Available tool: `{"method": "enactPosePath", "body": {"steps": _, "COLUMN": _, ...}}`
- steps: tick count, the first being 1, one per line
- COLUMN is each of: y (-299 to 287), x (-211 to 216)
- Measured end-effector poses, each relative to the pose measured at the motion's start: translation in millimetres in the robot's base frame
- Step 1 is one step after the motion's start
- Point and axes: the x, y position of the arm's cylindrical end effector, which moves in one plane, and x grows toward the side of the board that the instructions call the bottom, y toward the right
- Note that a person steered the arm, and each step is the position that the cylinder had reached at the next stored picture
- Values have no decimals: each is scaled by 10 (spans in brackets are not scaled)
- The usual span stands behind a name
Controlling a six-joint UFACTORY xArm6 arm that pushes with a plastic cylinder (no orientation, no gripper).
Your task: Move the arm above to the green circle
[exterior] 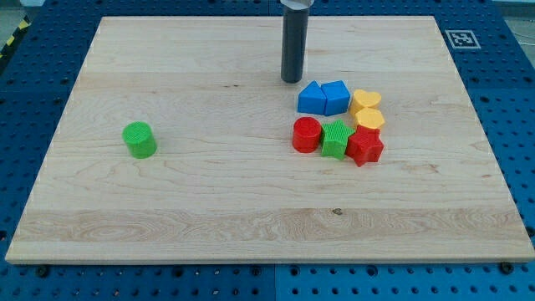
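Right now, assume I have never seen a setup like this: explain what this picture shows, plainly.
There is one picture, taken by a single camera that looks down at a slant on a wooden board lying on a blue perforated bench.

The dark upright rod is the end of a robot arm. It has no pincer and holds nothing; it only pushes things with my tip, which sits near the view's top centre.

Alone at the view's left stands the green circle, far from my tip.

Just right of and below my tip is a cluster: two blue blocks, two yellow blocks, a red cylinder, a ribbed green block and a red block.
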Motion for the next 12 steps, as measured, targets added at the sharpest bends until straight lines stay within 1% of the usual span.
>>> {"method": "enactPosePath", "body": {"steps": 1, "y": -154, "x": 0}}
{"method": "enactPosePath", "body": {"steps": 2, "y": -478, "x": -2}}
{"method": "enactPosePath", "body": {"steps": 3, "y": -496, "x": -2}}
{"method": "enactPosePath", "body": {"steps": 5, "y": -964, "x": 7}}
{"method": "enactPosePath", "body": {"steps": 6, "y": -1246, "x": 204}}
{"method": "enactPosePath", "body": {"steps": 7, "y": -1273, "x": 250}}
{"method": "enactPosePath", "body": {"steps": 8, "y": -1317, "x": 250}}
{"method": "enactPosePath", "body": {"steps": 9, "y": -1512, "x": 250}}
{"method": "enactPosePath", "body": {"steps": 10, "y": -1585, "x": 250}}
{"method": "enactPosePath", "body": {"steps": 11, "y": -1684, "x": 200}}
{"method": "enactPosePath", "body": {"steps": 12, "y": -1964, "x": 53}}
